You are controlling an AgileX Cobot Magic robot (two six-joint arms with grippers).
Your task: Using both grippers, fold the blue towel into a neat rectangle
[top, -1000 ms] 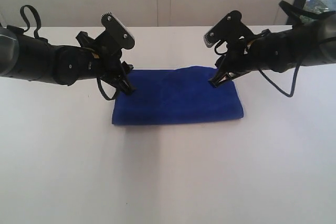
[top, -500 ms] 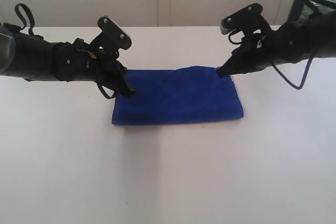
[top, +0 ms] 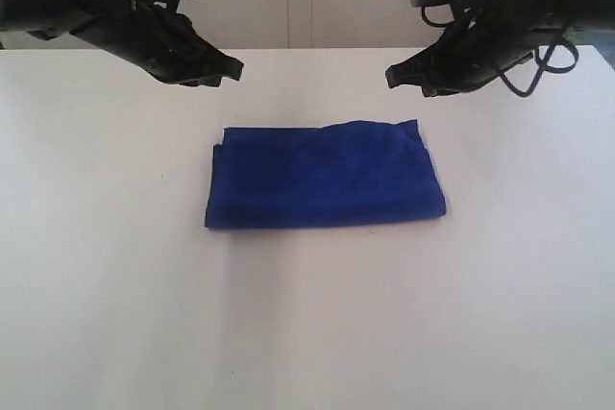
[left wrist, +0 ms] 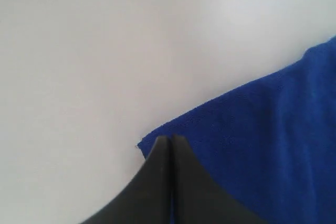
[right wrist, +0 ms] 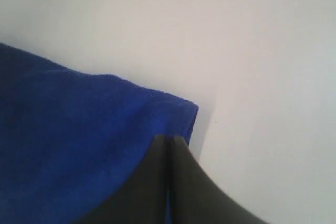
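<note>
One blue towel is lying folded as a fairly tidy rectangle in the middle of the white table, with one long edge slightly rumpled. I am judging the fold essentially complete, with at most some straightening left. I am hovering my left gripper and right gripper clear of the towel's rumpled-edge corners, jaws pressed together, gripping nothing.

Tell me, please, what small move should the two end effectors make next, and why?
Probably lower both arms toward the towel's far corners, opening the jaws to grasp it again. The blue towel lies flat as a folded rectangle; the left end effector and right end effector hang above its far corners, shut, holding nothing. Only its far edge looks slightly wavy.
</note>
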